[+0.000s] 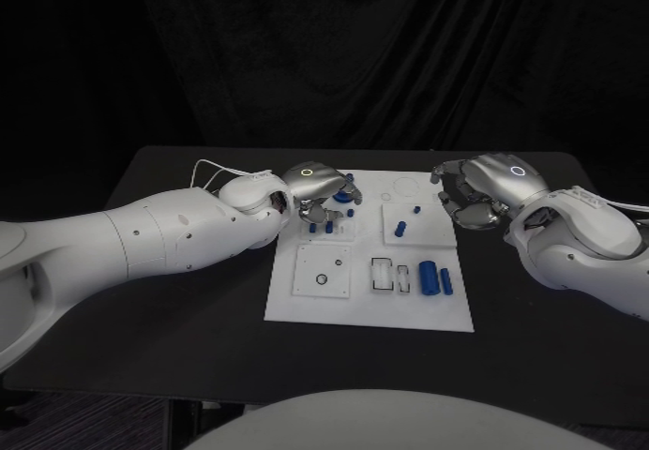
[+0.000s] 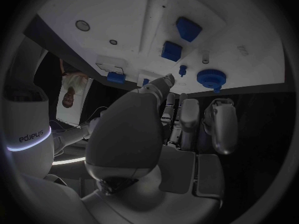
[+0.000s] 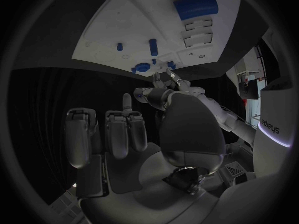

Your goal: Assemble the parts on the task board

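The white task board (image 1: 363,298) lies in the middle of the black table. My left hand (image 1: 317,186) hovers over its far left corner with fingers (image 2: 187,115) apart, holding nothing. Just beyond the fingertips a round blue knob (image 2: 210,78) sits on the board, with a small blue peg (image 2: 182,69) and two blue blocks (image 2: 171,51) nearby. My right hand (image 1: 474,192) hangs at the board's far right edge, and its fingers (image 3: 118,132) hold nothing. Two blue cylinders (image 1: 428,277) lie at the near right, and another blue piece (image 1: 403,228) stands mid-board.
Open rectangular slots (image 1: 385,274) and a small black ring (image 1: 321,279) mark the board's near half. Drawn circles (image 1: 406,186) lie at its far right. Bare black table (image 1: 176,309) runs down both sides of the board.
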You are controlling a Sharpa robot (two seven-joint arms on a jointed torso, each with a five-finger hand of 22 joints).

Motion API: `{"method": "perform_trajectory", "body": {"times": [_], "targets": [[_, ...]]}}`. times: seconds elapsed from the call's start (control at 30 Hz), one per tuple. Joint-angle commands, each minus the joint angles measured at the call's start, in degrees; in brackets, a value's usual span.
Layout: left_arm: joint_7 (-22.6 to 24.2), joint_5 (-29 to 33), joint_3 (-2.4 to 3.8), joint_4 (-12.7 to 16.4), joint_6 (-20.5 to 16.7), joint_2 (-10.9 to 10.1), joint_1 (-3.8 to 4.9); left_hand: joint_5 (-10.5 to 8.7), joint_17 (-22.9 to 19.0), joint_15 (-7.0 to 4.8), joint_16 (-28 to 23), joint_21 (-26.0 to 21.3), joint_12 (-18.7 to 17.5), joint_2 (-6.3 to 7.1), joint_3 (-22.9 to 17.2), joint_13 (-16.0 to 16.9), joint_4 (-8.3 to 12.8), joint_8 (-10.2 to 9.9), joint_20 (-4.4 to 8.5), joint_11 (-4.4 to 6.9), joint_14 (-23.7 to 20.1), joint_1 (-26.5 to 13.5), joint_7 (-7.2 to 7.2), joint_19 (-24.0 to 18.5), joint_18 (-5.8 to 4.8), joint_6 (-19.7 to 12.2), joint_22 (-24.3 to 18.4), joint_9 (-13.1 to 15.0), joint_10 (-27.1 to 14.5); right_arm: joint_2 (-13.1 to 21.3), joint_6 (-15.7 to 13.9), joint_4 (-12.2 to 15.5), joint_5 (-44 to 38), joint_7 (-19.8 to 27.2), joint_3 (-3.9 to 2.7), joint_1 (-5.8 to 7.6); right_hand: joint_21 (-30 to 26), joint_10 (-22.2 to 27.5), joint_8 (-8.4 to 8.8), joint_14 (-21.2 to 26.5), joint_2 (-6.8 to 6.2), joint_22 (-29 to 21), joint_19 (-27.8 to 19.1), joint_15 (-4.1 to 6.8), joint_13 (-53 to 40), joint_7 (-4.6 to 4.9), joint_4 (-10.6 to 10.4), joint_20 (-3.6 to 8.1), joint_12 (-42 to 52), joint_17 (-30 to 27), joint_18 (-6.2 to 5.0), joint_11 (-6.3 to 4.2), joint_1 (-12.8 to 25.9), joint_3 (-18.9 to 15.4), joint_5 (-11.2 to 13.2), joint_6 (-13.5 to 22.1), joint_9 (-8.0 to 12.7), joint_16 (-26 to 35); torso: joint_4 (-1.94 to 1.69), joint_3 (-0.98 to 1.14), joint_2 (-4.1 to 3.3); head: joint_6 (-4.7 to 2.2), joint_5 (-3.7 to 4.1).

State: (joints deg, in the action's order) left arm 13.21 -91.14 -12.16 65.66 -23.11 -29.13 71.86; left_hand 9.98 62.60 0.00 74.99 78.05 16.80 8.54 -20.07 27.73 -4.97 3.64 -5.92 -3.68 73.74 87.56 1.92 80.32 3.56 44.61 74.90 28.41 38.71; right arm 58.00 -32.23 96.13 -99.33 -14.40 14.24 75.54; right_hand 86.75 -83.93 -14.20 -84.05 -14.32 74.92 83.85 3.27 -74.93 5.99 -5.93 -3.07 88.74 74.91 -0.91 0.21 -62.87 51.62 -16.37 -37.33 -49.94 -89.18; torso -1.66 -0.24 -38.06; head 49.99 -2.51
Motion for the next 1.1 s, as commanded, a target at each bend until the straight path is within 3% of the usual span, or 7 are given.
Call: {"method": "perform_trajectory", "body": {"times": [0.03, 0.3, 0.47, 0.57, 0.8, 0.93, 1.1], "targets": [[0.8, -2.4, 0.06, -0.8, 0.5, 0.9, 0.36, 0.47, 0.1, 0.2, 0.4, 0.4, 0.3, -0.1, 0.5, -0.4, 0.0, 0.2, -0.09, -0.31, 0.5, -0.8, -0.14, 0.5, -0.4, 0.6, 10.8, -0.5, 0.4, 0.0, -0.7, 0.1, 0.0, -0.6, -0.04, -0.11, 0.1, -4.4, -0.29, -5.4, -0.1, 13.9, 4.4, 0.36, -12.9, -0.03, 0.1, 0.36, -0.2, 12.8, 0.03, -0.19, 0.6, -0.1, 0.2, 0.4, -0.1, 0.2, 0.34, 0.01, -0.17, 0.01, 0.02], [0.6, -2.6, 0.06, -2.3, 1.7, 2.7, 0.76, 1.49, -0.4, 0.28, 0.5, 0.2, 0.8, -0.71, 0.9, -1.4, -0.4, 0.4, -0.19, -0.46, 0.4, -1.0, 0.09, 0.6, -0.4, 2.4, 10.8, -1.7, 1.0, -0.4, -0.1, -0.2, 0.0, -1.1, -0.04, -0.1, 0.0, -4.3, -0.44, -5.4, -0.01, 13.9, 4.3, 0.34, -12.9, -0.01, 0.0, 0.35, -0.3, 12.7, 0.0, -0.17, 0.6, -0.1, 0.2, 0.3, -0.2, 0.2, 0.96, 0.24, -0.59, 0.01, -0.33], [0.2, -2.6, 0.06, -3.2, 3.1, 3.6, 0.95, 2.5, -0.2, 0.3, 1.0, 0.6, 1.8, -0.79, 0.6, -2.2, -0.3, 0.4, -0.2, -0.47, 0.9, -0.9, 0.35, 1.1, -0.53, 4.0, 11.0, -2.8, 3.0, -0.8, 0.1, -0.3, 0.1, -1.2, -0.04, -0.1, 0.0, -4.3, -0.58, -5.4, 0.09, 13.9, 4.3, 0.34, -12.8, 0.0, 0.1, 0.34, -0.3, 12.7, 0.0, -0.17, 0.5, -0.1, 0.2, 0.2, -0.2, 0.3, 1.14, 0.36, -0.73, 0.01, -0.27], [-0.2, -2.6, 0.06, -3.5, 4.6, 3.9, 1.03, 2.94, -0.2, 0.37, 1.2, 0.8, 2.1, -0.73, 0.5, -2.5, -0.2, 0.5, -0.21, -0.47, 1.1, -0.7, 0.36, 1.3, -0.57, 4.6, 11.1, -3.1, 3.8, -0.9, 0.1, -0.3, 0.1, -1.2, -0.04, -0.1, -0.1, -4.3, -0.64, -5.4, 0.12, 13.9, 4.3, 0.33, -12.8, 0.01, 0.2, 0.34, -0.3, 12.7, -0.01, -0.17, 0.5, -0.1, 0.2, 0.1, -0.3, 0.3, 1.33, 0.53, -0.98, 0.01, -0.3], [-1.4, -2.6, 0.07, -3.9, 7.2, 4.1, 1.1, 3.33, -0.4, 0.44, 1.3, 0.8, 2.5, 0.01, 0.4, -2.8, 0.3, 0.2, -0.24, -0.58, 1.2, -0.6, 0.32, 1.5, -0.59, 4.6, 11.2, -3.7, 4.7, -1.2, 0.1, -0.5, 0.1, -1.2, -0.04, -0.1, -0.1, -4.3, -0.74, -5.4, 0.17, 13.9, 4.3, 0.32, -12.8, 0.01, 0.2, 0.34, -0.3, 12.7, -0.01, -0.16, 0.5, -0.1, 0.2, 0.1, -0.3, 0.3, 1.65, 0.61, -1.18, 0.01, -0.61], [-1.9, -2.6, 0.06, -4.0, 8.2, 4.1, 1.1, 3.34, -0.4, 0.45, 1.3, 0.8, 2.5, 0.08, 0.5, -2.8, 0.3, 0.1, -0.24, -0.63, 1.2, -0.6, 0.31, 1.5, -0.59, 4.5, 11.2, -3.7, 4.7, -1.4, 0.2, -0.6, 0.1, -1.2, -0.04, -0.1, -0.1, -4.3, -0.77, -5.4, 0.18, 13.9, 4.3, 0.32, -12.8, 0.01, 0.2, 0.33, -0.3, 12.6, -0.01, -0.16, 0.5, -0.1, 0.2, 0.0, -0.3, 0.3, 2.31, 0.86, -1.46, 0.01, -1.18], [-2.5, -2.6, 0.06, -4.1, 8.9, 4.0, 1.11, 3.63, -0.4, 0.49, 1.4, 0.8, 2.6, 0.22, 0.5, -2.8, 0.4, 0.2, -0.26, -0.69, 1.2, -0.6, 0.43, 1.5, -0.59, 4.6, 11.2, -3.8, 4.9, -1.4, 0.3, -0.7, 0.1, -1.2, -0.04, -0.1, -0.1, -4.3, -0.84, -5.4, 0.22, 13.9, 4.3, 0.32, -12.8, 0.01, 0.3, 0.33, -0.3, 12.6, -0.02, -0.15, 0.5, -0.1, 0.2, -0.1, -0.3, 0.3, 2.31, 0.93, -1.43, 0.01, -1.08]]}}
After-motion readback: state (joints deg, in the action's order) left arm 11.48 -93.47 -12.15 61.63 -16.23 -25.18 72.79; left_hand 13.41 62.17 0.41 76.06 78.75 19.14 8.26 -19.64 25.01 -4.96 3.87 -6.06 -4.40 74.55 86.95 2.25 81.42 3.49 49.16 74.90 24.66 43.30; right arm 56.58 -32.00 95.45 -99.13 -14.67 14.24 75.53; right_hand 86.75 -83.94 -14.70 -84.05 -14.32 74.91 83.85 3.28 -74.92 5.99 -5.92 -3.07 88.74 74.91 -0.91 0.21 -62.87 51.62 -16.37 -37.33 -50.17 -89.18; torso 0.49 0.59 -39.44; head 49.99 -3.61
